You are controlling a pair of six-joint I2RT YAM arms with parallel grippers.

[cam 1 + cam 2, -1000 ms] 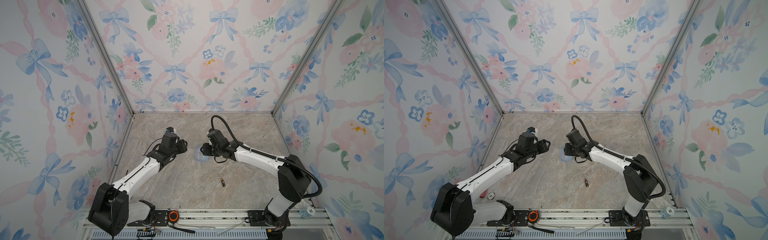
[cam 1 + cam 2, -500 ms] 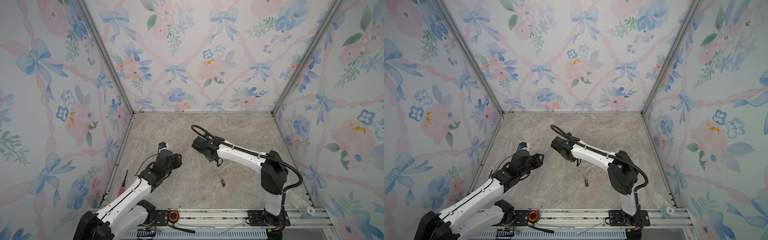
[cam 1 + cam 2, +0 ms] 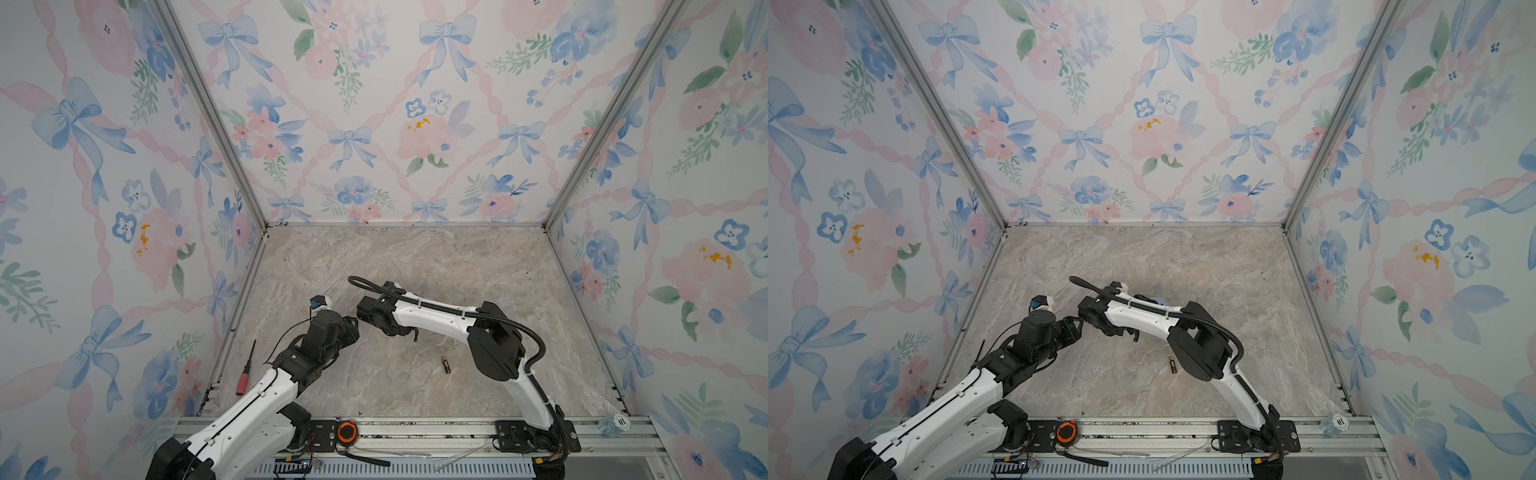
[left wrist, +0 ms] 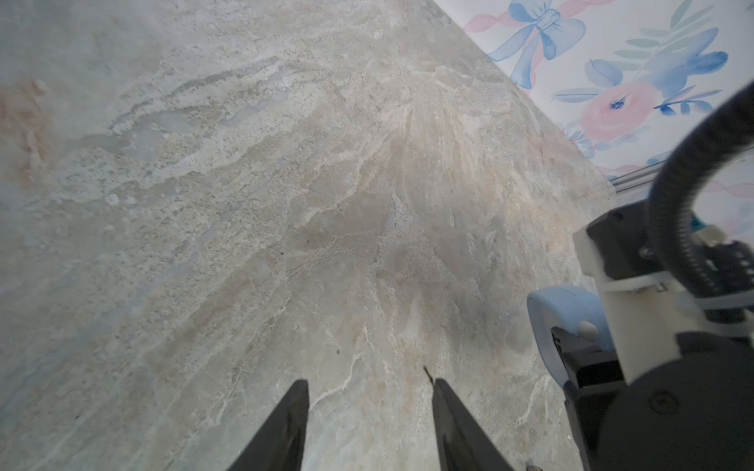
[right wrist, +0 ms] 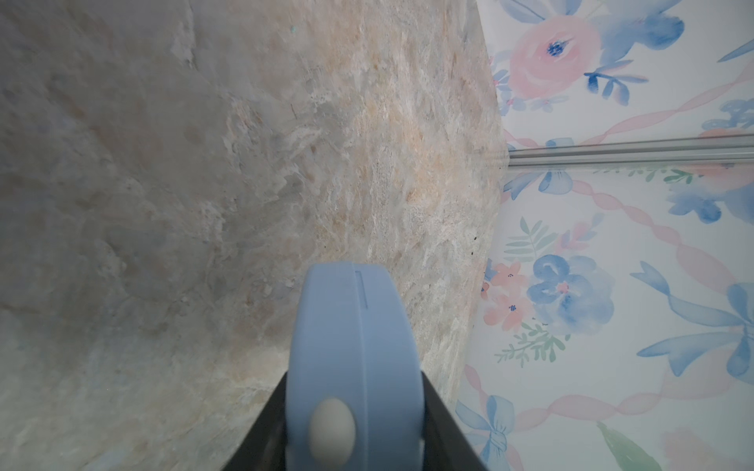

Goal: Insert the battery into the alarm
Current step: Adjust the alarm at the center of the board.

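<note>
Lying loose on the worktop (image 3: 415,257) toward its front edge, a little right of the middle, the battery (image 3: 445,365) is touched by neither arm and sits apart from both grippers. The alarm (image 5: 353,326) is in the right gripper (image 5: 355,381), whose jaws are closed across its two broad sides so that it stands on edge, its pale-blue rim and a small white knob turned toward the wrist camera. The left wrist view also catches it, seemingly clear of the surface. Its battery slot is not shown, so whether any cover is off cannot be told. The left gripper (image 4: 369,407) hangs over bare marble left of the middle, fingers partway apart with nothing between them. A red-handled screwdriver (image 3: 246,370) lies along the left edge, well apart from the rest. Judged from this, the task is at an early stage: the alarm is in hand, but the battery has yet to be picked up, lined up with the slot and pressed home. That work looks to fall to the free left gripper.
</note>
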